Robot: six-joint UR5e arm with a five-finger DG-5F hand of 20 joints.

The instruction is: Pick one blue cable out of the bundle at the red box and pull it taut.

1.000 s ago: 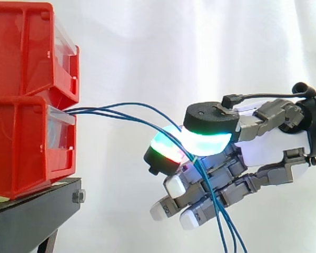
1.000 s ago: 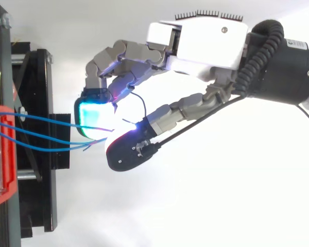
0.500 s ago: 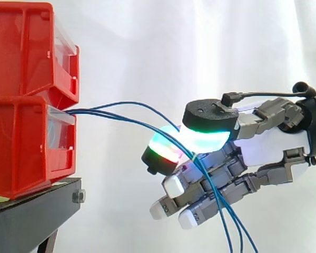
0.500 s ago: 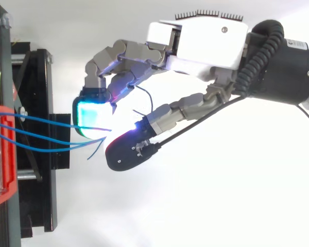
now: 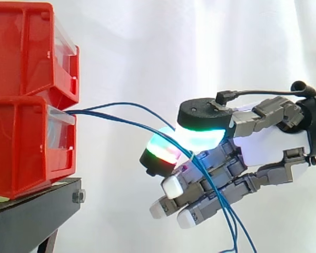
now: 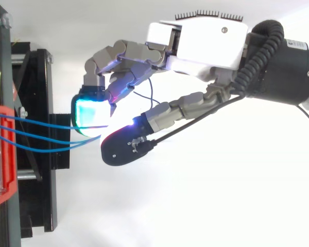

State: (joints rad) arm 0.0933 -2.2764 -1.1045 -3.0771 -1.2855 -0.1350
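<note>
Cables [image 5: 127, 104]: blue, strung slack from the lower box [image 5: 21, 142] into the hand, ends hung below it.
Hand [image 5: 268, 145]: half open, the cables pinched between its pads [image 6: 90, 113].
Handling: judged light, limp and slippery. One strand is best taken just boxward of the pads.

Red bins [image 5: 21, 142] — hard plastic, smooth, slightly glossy, with clear plastic fronts [image 5: 62, 134]. Stand [image 5: 37, 213] beneath: black, matt, looks like metal, with a bare steel bolt [image 5: 78, 197]. Curtain [image 5: 200, 47] — white cloth, soft folds. Blue cables [image 5: 121, 122]: thin, smooth plastic sheath. Hand [image 6: 206, 46]: glossy white plastic shell, matt grey links, translucent pads [image 5: 199, 138] under matt black caps.
</note>
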